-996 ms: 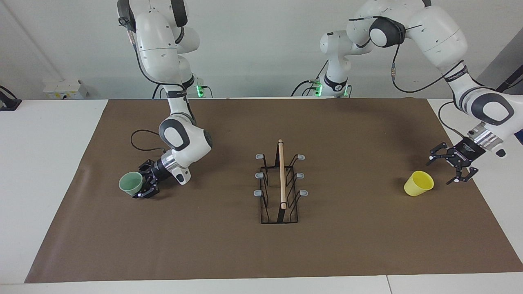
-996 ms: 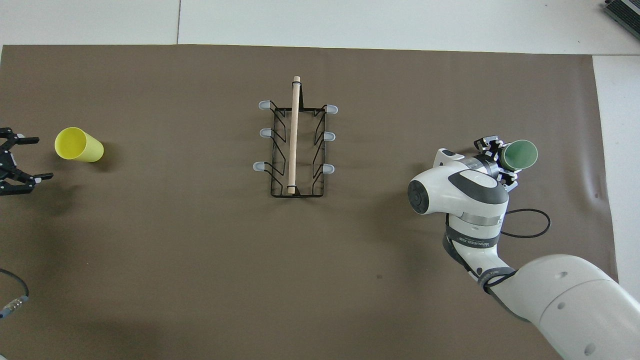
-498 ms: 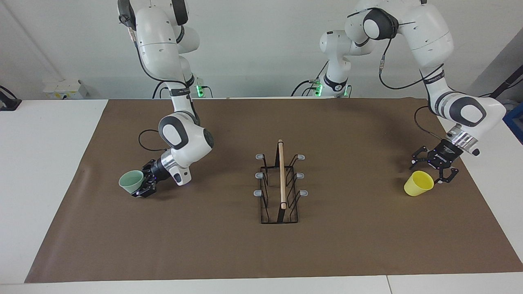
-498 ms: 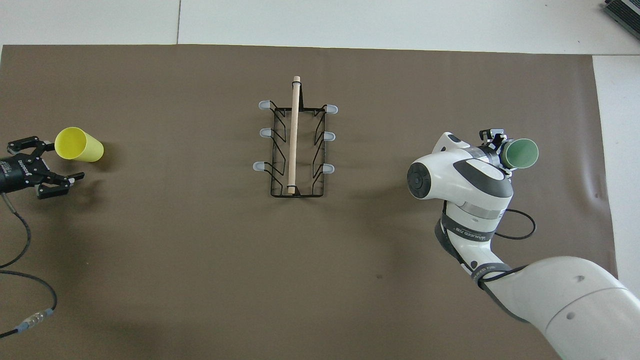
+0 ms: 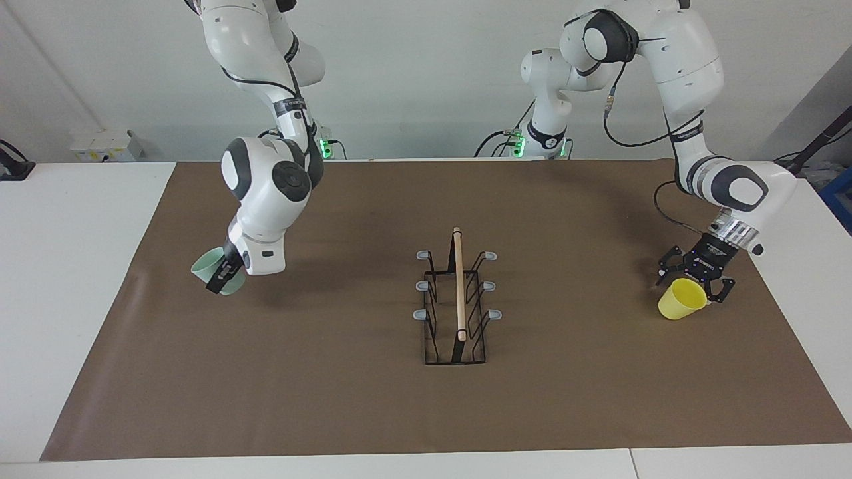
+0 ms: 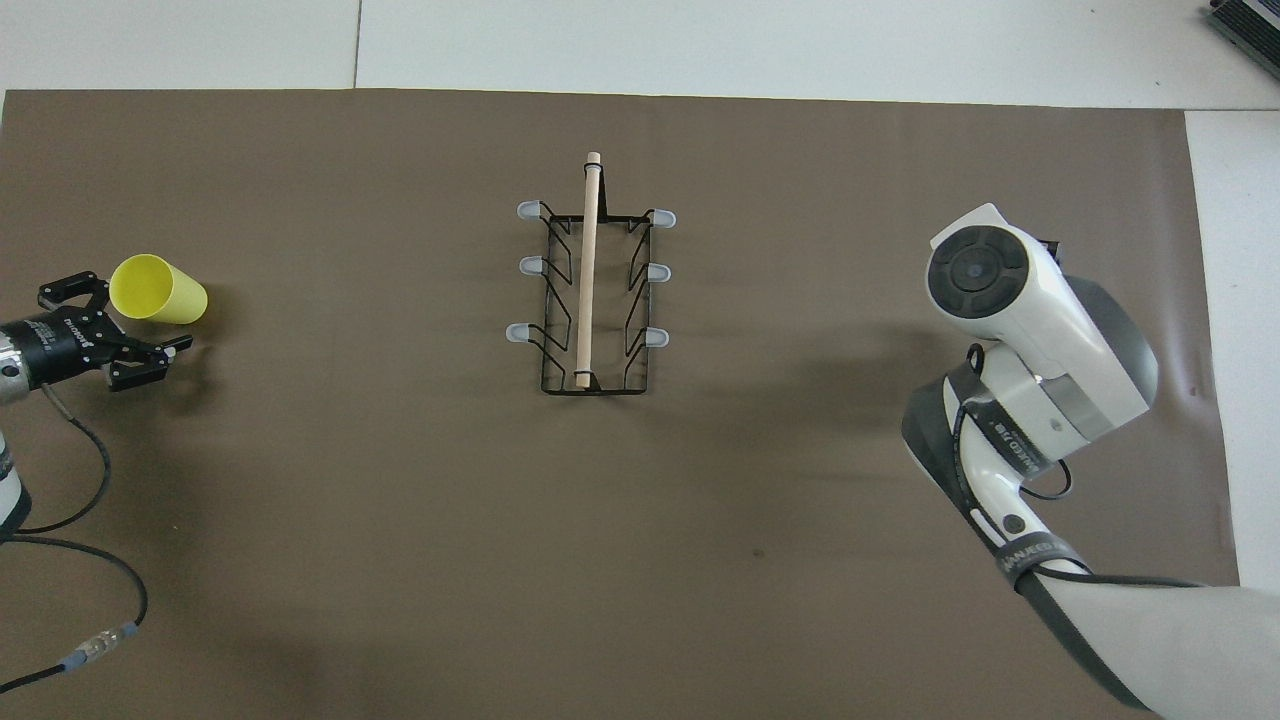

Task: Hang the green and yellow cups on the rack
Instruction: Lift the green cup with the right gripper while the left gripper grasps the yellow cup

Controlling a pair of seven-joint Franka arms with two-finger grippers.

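Note:
The pale green cup (image 5: 205,266) hangs tilted in the air over the mat at the right arm's end of the table, with my right gripper (image 5: 223,276) shut on it. In the overhead view the right arm's wrist hides both. The yellow cup (image 5: 680,299) (image 6: 160,290) stands upright on the mat at the left arm's end. My left gripper (image 5: 694,279) (image 6: 140,320) is open low beside it. The black wire rack (image 5: 459,286) (image 6: 588,270) with its wooden rod stands mid-table, its grey-tipped pegs bare.
A brown mat (image 5: 333,399) covers most of the white table (image 5: 80,266). The left arm's cable (image 6: 70,470) trails over the mat's corner nearest the robots. The right arm's wrist (image 6: 1030,330) hangs high over its end of the mat.
The right arm has lifted the green cup off the mat and turned its wrist to point downward. The left gripper has moved in beside the yellow cup, staying open.

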